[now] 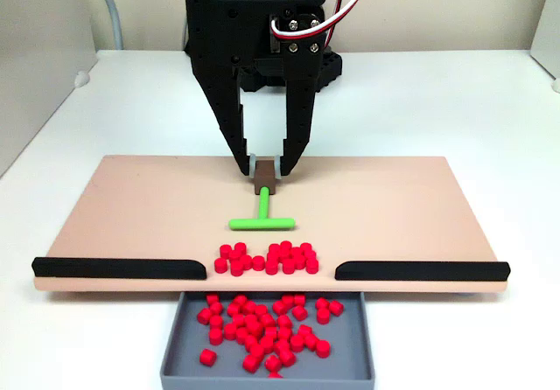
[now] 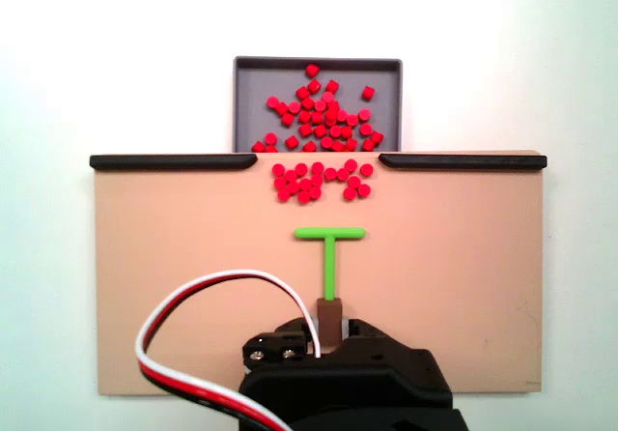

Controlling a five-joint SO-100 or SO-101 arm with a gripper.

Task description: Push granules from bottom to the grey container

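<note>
In a fixed view, the gripper [image 1: 262, 168] is seen with its fingers [image 1: 238, 145] pinching the brown handle of the green T-shaped pusher [image 1: 262, 222]. The pusher's stem runs toward the granules [image 1: 267, 259], heaped at the gap between the black strips [image 1: 118, 268] on the tan board [image 1: 131, 206]. Many pellets already lie in the grey container [image 1: 350, 355].

In another fixed view, the crossbar [image 2: 329, 233] is set apart from the pile; a straight forward push is judged to be next.
</note>
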